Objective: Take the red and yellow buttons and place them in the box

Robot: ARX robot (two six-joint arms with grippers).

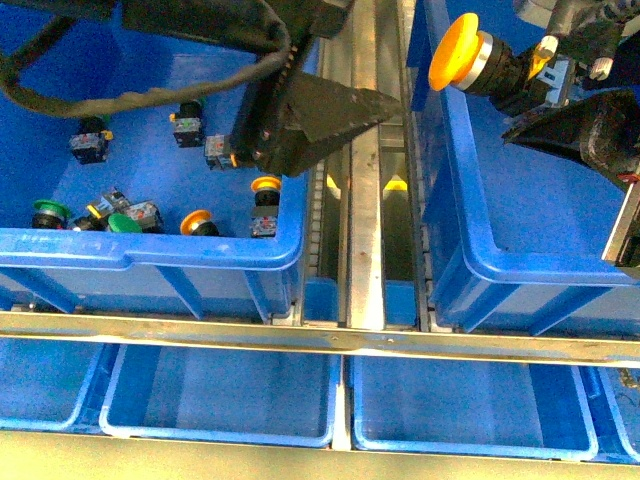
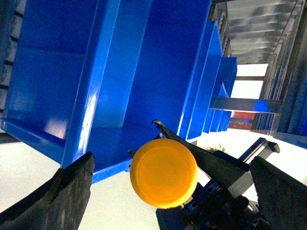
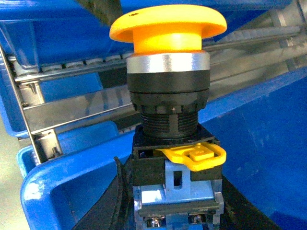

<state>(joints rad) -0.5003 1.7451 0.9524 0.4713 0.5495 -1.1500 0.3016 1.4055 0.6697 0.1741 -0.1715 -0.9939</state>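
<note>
Gripping with my right pincer (image 1: 560,95), I am holding a yellow button (image 1: 492,60) by its black-and-grey body, jaws closed on it, its cap (image 3: 168,24) pointing sideways toward the metal rail (image 1: 365,200). It is hanging above the box (image 1: 480,230) on my right, near the inner wall. My left pincer (image 1: 385,103) is reaching across the left bin's (image 1: 150,250) rim toward the rail, fingers spread apart and grasping nothing. More buttons are lying in that bin: two yellow ones (image 1: 265,190) near its front corner and several green-capped ones (image 1: 48,212).
</note>
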